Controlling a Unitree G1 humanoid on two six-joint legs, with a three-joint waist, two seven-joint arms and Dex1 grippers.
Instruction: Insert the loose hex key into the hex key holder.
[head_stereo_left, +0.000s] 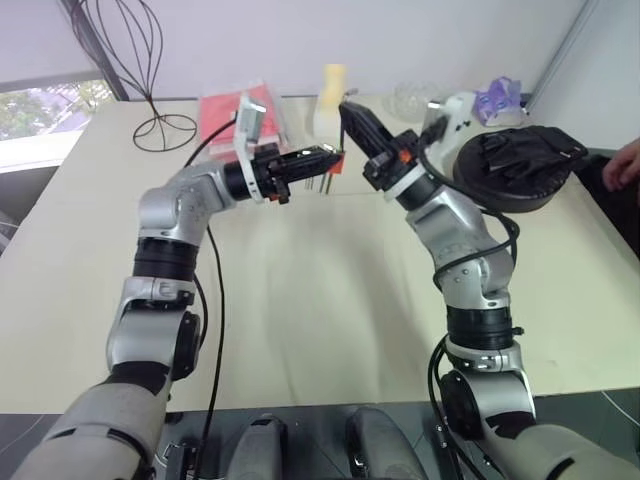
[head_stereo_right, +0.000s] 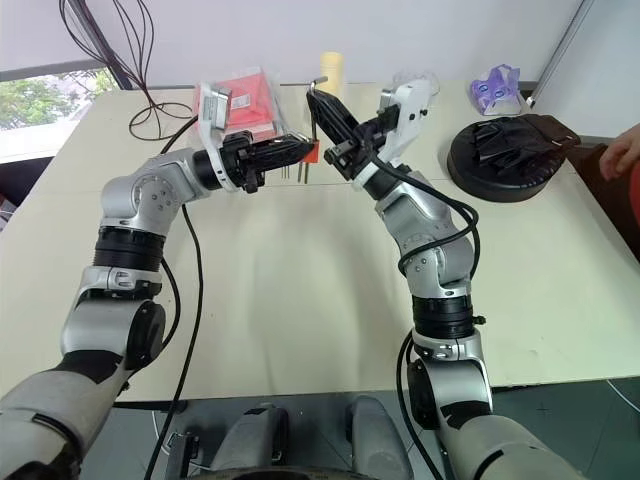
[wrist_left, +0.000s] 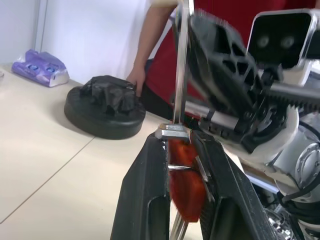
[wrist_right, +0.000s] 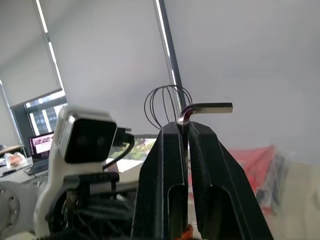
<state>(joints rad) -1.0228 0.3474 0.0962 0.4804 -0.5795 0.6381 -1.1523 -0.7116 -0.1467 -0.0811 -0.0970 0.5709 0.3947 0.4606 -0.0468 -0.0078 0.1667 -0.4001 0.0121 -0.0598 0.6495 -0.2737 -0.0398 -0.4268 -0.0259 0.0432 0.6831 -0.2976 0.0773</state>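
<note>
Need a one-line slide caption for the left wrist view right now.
Left gripper clamps the orange-red hex key holder while the right gripper lowers the loose hex key onto it.

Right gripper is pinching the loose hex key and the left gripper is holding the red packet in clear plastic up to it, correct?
Not quite. The right gripper does pinch the loose hex key, but the left gripper is shut on the hex key holder, the small orange-red block, as the left wrist view shows. The red packet lies on the table behind the arms.
</note>
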